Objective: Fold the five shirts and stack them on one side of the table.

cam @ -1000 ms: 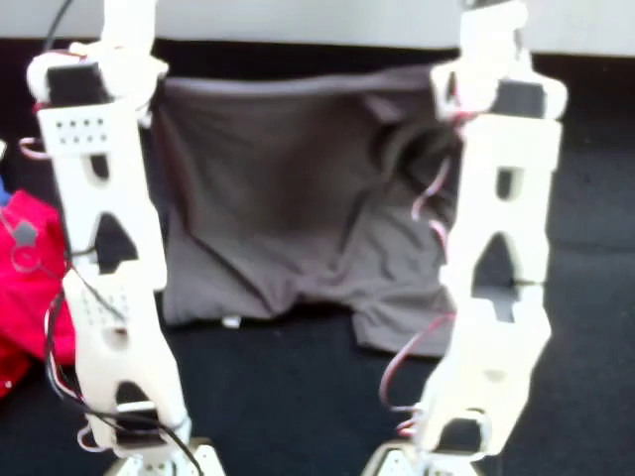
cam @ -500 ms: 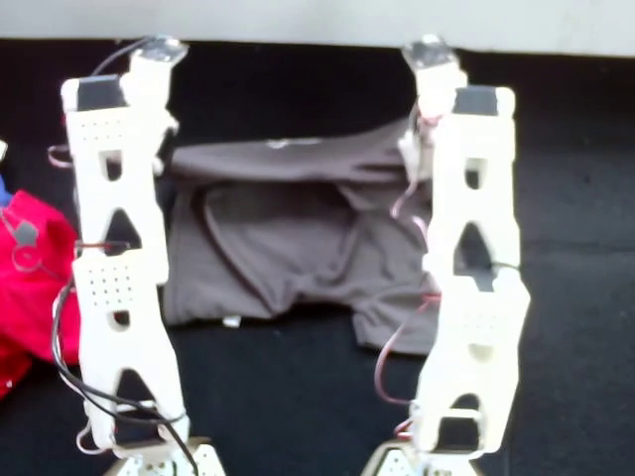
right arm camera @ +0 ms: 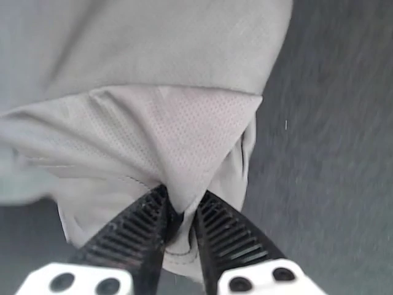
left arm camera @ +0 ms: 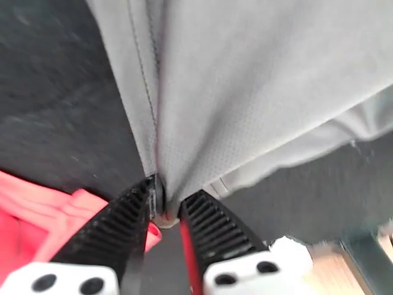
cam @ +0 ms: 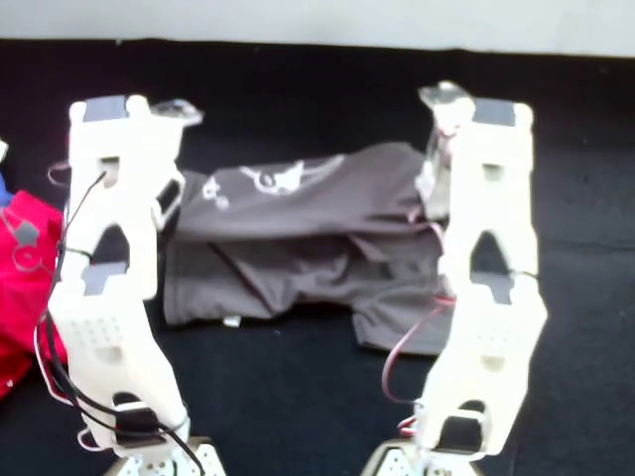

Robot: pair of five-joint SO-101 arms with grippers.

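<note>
A grey shirt (cam: 298, 233) with a white print lies across the middle of the dark table, its far half folded over toward the front. My left gripper (left arm camera: 167, 206) is shut on the grey shirt's (left arm camera: 245, 92) edge at its left side. My right gripper (right arm camera: 181, 212) is shut on a pinch of the grey shirt (right arm camera: 153, 80) at its right side. In the high view the left gripper (cam: 177, 188) and right gripper (cam: 429, 183) hold the fold's two ends. A red shirt (cam: 30, 278) lies bunched at the left edge.
The dark table (cam: 575, 198) extends bare to the right of the grey shirt and in front of it. A pale wall (cam: 317, 20) runs along the back. Both arm bases (cam: 159, 456) stand at the front edge. Red fabric (left arm camera: 37, 215) shows beside the left gripper.
Both arms came down and toward the front, carrying the shirt's far edge with them. The hanging cloth has folded over itself, and the white print now faces up.
</note>
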